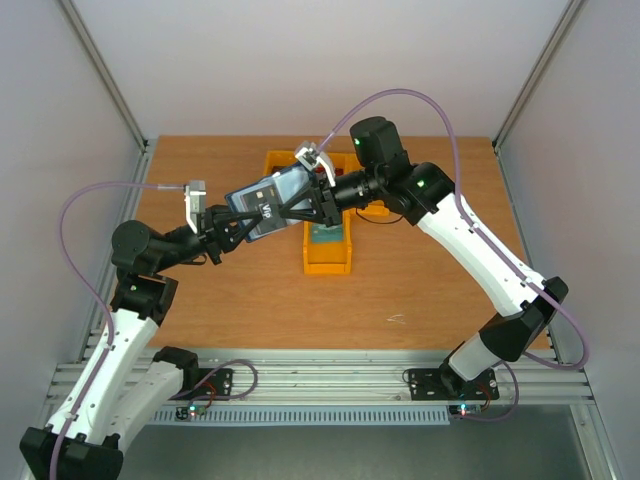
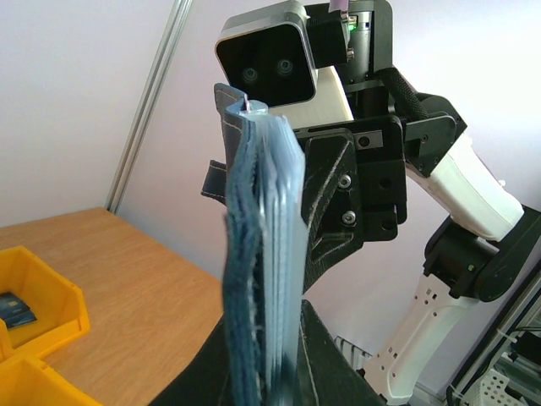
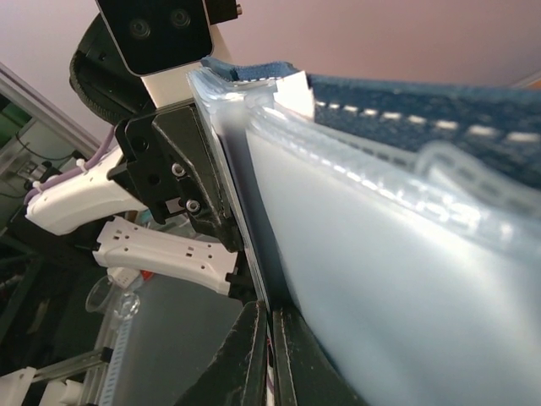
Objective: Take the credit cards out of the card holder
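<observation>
The card holder (image 1: 285,188) hangs open above the table, navy outside with clear sleeves (image 3: 380,279) inside. My left gripper (image 1: 232,232) is shut on its lower edge; in the left wrist view the holder (image 2: 254,254) stands edge-on between my fingers (image 2: 330,372). A dark slate-blue credit card (image 1: 262,208) with white "VIP" lettering shows at the holder's face. My right gripper (image 1: 286,207) reaches in from the right and is shut on this card's thin edge (image 3: 254,237), its jaws pinched together at the bottom of the right wrist view (image 3: 270,347).
Yellow bins stand at mid-table: a long one (image 1: 327,255) with a card lying in it (image 1: 325,235), another behind (image 1: 280,160) and one to the right (image 1: 375,210). A bin corner (image 2: 51,313) shows below the holder. The wooden table (image 1: 420,290) spreads around them.
</observation>
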`<state>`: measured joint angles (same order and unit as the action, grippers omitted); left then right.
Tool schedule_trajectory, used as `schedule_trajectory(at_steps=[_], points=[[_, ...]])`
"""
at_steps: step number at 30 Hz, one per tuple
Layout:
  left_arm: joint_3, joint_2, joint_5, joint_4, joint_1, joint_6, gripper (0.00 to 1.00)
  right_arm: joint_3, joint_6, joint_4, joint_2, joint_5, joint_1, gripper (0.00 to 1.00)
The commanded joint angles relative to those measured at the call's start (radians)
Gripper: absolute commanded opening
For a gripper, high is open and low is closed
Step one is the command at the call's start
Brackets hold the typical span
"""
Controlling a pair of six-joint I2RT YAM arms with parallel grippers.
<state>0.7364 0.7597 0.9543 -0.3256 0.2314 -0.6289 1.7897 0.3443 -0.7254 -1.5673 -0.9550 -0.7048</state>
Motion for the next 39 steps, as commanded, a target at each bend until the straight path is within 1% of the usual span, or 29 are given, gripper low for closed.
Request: schedule_trajectory(at_steps=[1,3,6,10,13,17,21,22,26,30,33,35,39], points=[[-0.007,-0.008,0.038,-0.067,0.018,0.004,0.11,-0.003,0.02,0.041,0.024,-0.041,-0.001,0.01],[-0.008,-0.01,0.036,-0.067,0.017,0.003,0.12,-0.003,0.028,0.027,0.028,-0.036,0.008,0.01],[-0.006,-0.01,0.038,-0.067,0.017,0.003,0.18,0.002,0.043,0.005,0.035,-0.028,0.011,0.01],[-0.006,-0.008,0.043,-0.067,0.016,0.005,0.19,0.0,0.053,-0.011,0.044,-0.021,0.016,0.01],[-0.002,-0.004,0.046,-0.067,0.017,0.004,0.14,0.001,0.054,-0.015,0.046,-0.022,0.017,0.01],[0.0,-0.003,0.052,-0.061,0.017,0.006,0.13,0.005,0.067,-0.033,0.053,-0.025,0.033,0.01],[0.0,0.0,0.053,-0.059,0.016,0.009,0.01,0.006,0.086,-0.064,0.066,-0.022,0.054,0.01],[0.0,0.0,0.054,-0.058,0.017,0.01,0.0,0.007,0.091,-0.072,0.067,-0.023,0.055,0.01],[0.001,0.0,0.055,-0.055,0.016,0.012,0.0,0.004,0.109,-0.096,0.069,-0.023,0.057,0.01],[0.002,0.004,0.056,-0.051,0.017,0.016,0.0,0.017,0.079,-0.087,0.047,-0.021,0.053,0.01],[0.0,0.003,0.053,-0.05,0.019,0.021,0.0,0.023,0.084,-0.081,0.035,-0.018,0.034,0.1],[0.0,0.003,0.054,-0.048,0.018,0.022,0.0,0.017,0.083,-0.053,0.039,-0.019,0.016,0.13],[0.004,0.01,0.066,-0.055,0.018,0.023,0.0,0.031,0.062,-0.025,0.021,0.009,0.004,0.12]])
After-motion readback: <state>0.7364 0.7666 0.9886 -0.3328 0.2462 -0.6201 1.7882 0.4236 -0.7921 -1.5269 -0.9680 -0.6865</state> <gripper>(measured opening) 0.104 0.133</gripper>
